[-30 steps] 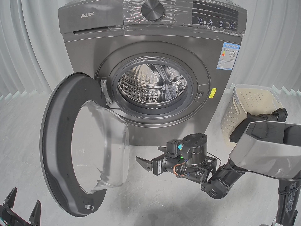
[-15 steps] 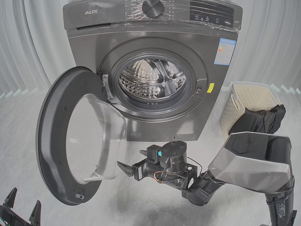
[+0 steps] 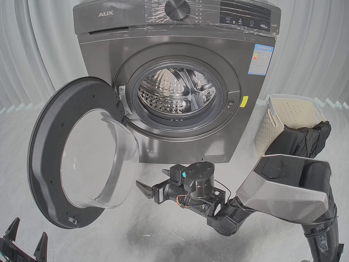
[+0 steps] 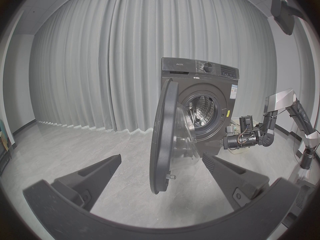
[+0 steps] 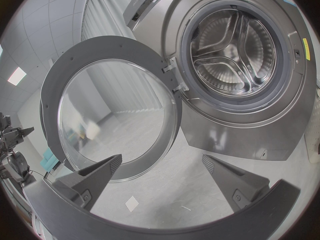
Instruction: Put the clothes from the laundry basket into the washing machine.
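The grey washing machine (image 3: 174, 37) stands ahead with its round door (image 3: 47, 146) swung wide to the left and its steel drum (image 3: 178, 91) bare inside. A cream laundry basket (image 3: 291, 110) sits on the floor to the machine's right, with black clothes (image 3: 301, 139) draped over its front rim. My right gripper (image 3: 151, 177) hangs low in front of the machine, just right of the door's glass bowl, open and holding nothing. In the right wrist view the right gripper (image 5: 161, 170) faces the door (image 5: 113, 110) and drum (image 5: 233, 47). My left gripper (image 3: 29, 227) stays open at the lower left.
Pale grey floor (image 3: 163, 237) spreads around the machine, and white curtains (image 3: 29, 37) hang behind it. The open door (image 4: 160, 134) juts out over the floor left of the drum opening. My right forearm (image 3: 287, 186) crosses in front of the basket.
The camera shifted early on. Since then the door has swung farther open to the left, and my right gripper has moved left, low in front of the machine. The left gripper is unchanged.
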Motion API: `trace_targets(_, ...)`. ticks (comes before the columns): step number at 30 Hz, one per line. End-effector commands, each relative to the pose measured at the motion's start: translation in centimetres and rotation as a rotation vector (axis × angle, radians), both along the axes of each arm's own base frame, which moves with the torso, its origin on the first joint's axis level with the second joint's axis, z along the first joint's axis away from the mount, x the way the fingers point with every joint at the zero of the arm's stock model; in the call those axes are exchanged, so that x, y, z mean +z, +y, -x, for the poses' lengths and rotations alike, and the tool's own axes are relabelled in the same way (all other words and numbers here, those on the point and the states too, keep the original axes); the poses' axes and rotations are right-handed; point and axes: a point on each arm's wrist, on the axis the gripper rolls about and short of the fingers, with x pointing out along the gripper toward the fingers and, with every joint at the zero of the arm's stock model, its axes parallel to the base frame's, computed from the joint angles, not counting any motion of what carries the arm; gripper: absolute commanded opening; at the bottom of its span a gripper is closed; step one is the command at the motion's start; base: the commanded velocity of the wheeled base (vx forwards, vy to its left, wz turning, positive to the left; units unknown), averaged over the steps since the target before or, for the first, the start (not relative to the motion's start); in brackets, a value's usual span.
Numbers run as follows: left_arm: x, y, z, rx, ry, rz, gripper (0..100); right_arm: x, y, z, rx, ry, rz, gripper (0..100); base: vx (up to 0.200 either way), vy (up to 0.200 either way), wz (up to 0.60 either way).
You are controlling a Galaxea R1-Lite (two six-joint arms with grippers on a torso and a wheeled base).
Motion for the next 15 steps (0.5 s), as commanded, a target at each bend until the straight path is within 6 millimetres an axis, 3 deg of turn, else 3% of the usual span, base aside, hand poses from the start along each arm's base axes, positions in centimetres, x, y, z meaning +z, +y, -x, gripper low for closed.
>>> trace_targets(1, -0.5, 0.0, 0.0, 0.000, -0.002, -0.001, 100, 0.7, -0.1, -0.6, -0.011, 0.007, -0.011, 100, 0.000, 0.000, 0.00)
trace_targets(4, -0.5, 0.0, 0.0, 0.000, -0.002, 0.000, 100, 0.0, 0.3, -0.7, -0.013, 0.062, 0.009, 100, 0.000, 0.000, 0.00)
trace_targets(10, -0.5, 0.0, 0.0, 0.000, -0.002, 0.002, 100, 0.8, 2.0, -1.4, -0.055, 0.088, 0.011, 100, 0.000, 0.000, 0.00)
trace_targets(15, -0.5, 0.0, 0.0, 0.001, -0.002, -0.003, 100, 0.3, 3.0, -1.9, -0.071, 0.093, 0.000, 100, 0.000, 0.000, 0.00)
